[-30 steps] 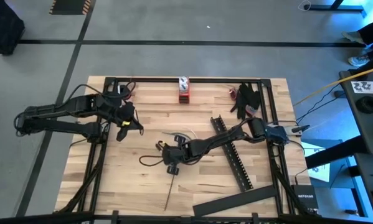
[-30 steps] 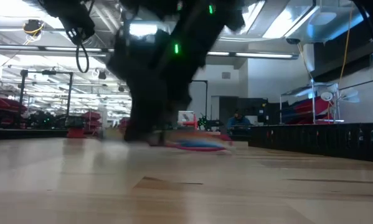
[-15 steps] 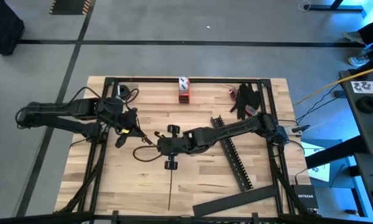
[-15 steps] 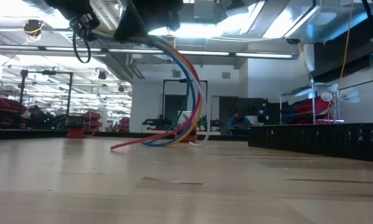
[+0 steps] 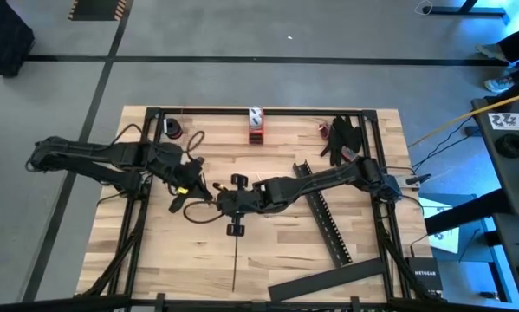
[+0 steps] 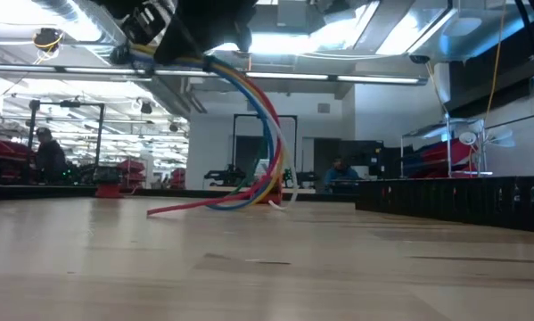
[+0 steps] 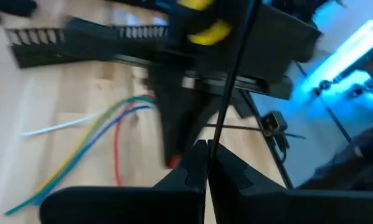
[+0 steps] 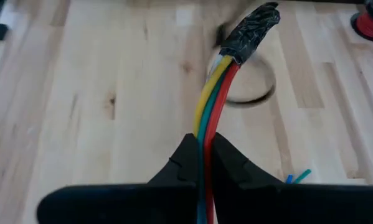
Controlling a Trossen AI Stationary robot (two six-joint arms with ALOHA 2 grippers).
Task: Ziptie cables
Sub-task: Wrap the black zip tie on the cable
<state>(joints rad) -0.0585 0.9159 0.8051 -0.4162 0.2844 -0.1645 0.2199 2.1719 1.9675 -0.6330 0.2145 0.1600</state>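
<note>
You can read "NETGEAR" on the black box [image 5: 424, 279] at the lower right of the high view. No other text is legible to you.

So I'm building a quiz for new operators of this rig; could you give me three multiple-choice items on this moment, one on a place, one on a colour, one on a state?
1. Where does the right gripper hold the bunch of thin coloured cables?
A. over the table's middle
B. beside the red object at the far edge
C. off the table

2. What colour is the tape wrap at the bunch's end?
A. white
B. black
C. orange

3. The left gripper is:
A. wide open
B. shut on a thin black strip
C. shut on the slotted bar

Answers: 1 A, the high view shows it there. 2 B, seen from the right wrist. 3 B, the strip runs between its closed fingers.
</note>
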